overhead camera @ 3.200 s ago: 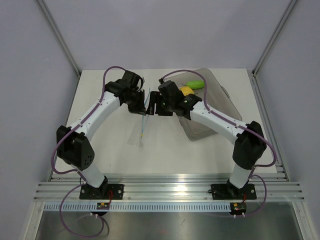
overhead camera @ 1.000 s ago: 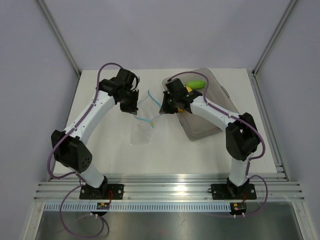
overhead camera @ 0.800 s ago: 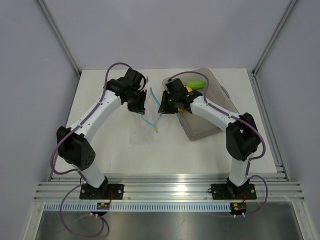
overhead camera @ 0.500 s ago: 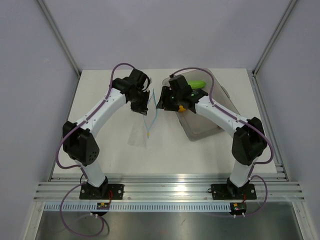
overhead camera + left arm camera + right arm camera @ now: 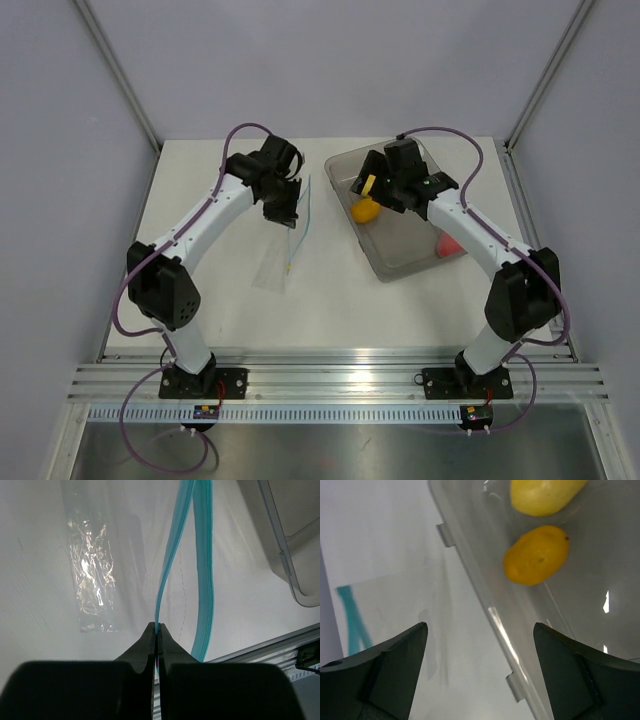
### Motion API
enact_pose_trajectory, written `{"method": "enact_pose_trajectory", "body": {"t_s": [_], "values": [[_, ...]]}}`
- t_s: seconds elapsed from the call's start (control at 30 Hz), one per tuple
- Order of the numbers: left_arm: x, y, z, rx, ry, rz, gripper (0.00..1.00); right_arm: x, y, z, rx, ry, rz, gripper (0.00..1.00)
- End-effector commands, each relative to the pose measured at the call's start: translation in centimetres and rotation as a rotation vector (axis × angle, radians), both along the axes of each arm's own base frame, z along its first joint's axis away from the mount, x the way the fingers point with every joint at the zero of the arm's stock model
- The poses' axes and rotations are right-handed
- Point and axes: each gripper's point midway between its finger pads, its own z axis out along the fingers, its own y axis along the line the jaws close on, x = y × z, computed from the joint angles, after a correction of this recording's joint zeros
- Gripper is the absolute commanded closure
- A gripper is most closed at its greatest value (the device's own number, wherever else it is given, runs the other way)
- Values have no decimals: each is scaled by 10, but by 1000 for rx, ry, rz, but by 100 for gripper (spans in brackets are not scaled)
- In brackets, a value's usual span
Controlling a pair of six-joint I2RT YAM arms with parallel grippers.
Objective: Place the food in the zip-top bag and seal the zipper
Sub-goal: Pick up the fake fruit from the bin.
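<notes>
My left gripper (image 5: 289, 207) is shut on one teal strip of the zipper (image 5: 170, 565) and holds the clear zip-top bag (image 5: 285, 250) up, its lower end resting on the table. In the left wrist view the two zipper strips (image 5: 204, 570) stand apart above my shut gripper (image 5: 157, 628). My right gripper (image 5: 360, 193) is open and empty above the near-left rim of the grey tray (image 5: 485, 605). An orange fruit (image 5: 536, 555) and a yellow one (image 5: 540, 495) lie in the tray. The orange fruit (image 5: 364, 210) and a red-pink one (image 5: 450, 243) show from above. The green one is hidden.
The grey translucent tray (image 5: 405, 255) sits at the back right of the white table. A corner of the bag with its teal strip (image 5: 352, 620) shows left of the tray in the right wrist view. Metal rails run along the table's near edge (image 5: 330, 375).
My right gripper has let go of the bag's edge, opened, and swung right over the tray. The bag's mouth has narrowed and now hangs from my left gripper alone.
</notes>
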Motion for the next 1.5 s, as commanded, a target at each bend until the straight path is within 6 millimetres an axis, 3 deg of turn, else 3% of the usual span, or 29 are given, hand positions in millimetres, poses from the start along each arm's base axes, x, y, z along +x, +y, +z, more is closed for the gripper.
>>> {"method": "enact_pose_trajectory", "body": {"t_s": [0.0,0.27,0.57,0.67,0.83,1.03,1.17,1.27,1.47], "values": [[14,-10,21,-30,-67,11,100,21,-23,-39,-15,71,-123,5],[19,-26,21,-33,-65,0,100,60,-34,-86,61,164,-241,2],[25,-36,20,-46,-60,-3,100,71,-27,-131,64,257,-256,1],[26,-37,21,-47,-63,-4,100,73,-26,-140,73,257,-265,4],[24,-38,17,-41,-54,-7,100,77,-22,-147,82,263,-256,17],[25,-39,17,-46,-54,-7,100,76,-23,-142,80,250,-247,47],[24,-40,16,-44,-52,-7,100,67,-31,-123,66,212,-244,65],[24,-41,14,-40,-49,-9,100,58,-39,-105,50,172,-243,72],[23,-45,11,-40,-43,-13,100,37,-55,-66,17,90,-231,72]]}}
